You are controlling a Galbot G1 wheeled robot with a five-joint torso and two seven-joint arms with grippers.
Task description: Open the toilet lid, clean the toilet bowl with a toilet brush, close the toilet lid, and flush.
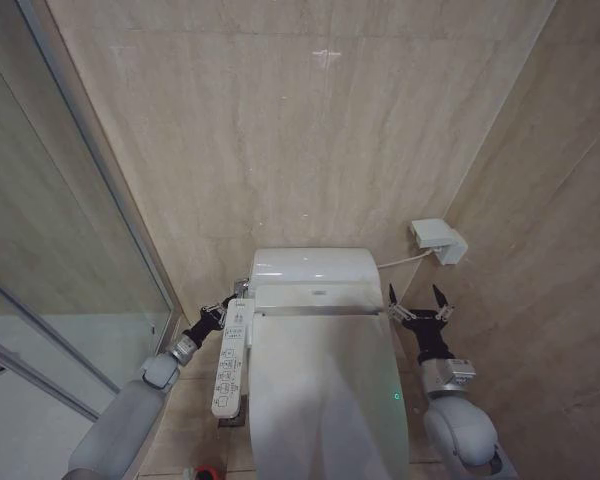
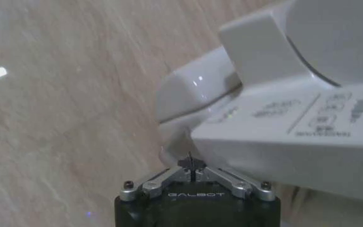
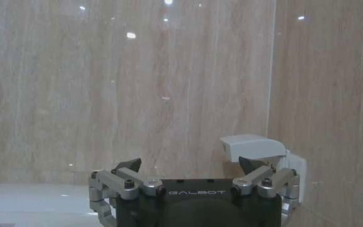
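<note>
The toilet lid [image 1: 320,400] lies closed. At its nine o'clock, the left gripper [image 1: 227,303] is clenched; at three o'clock, the right gripper [image 1: 416,297] is spread.

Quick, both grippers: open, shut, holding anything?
Left gripper: shut, holding nothing, beside the control panel.
Right gripper: open, empty, right of the toilet lid.
</note>
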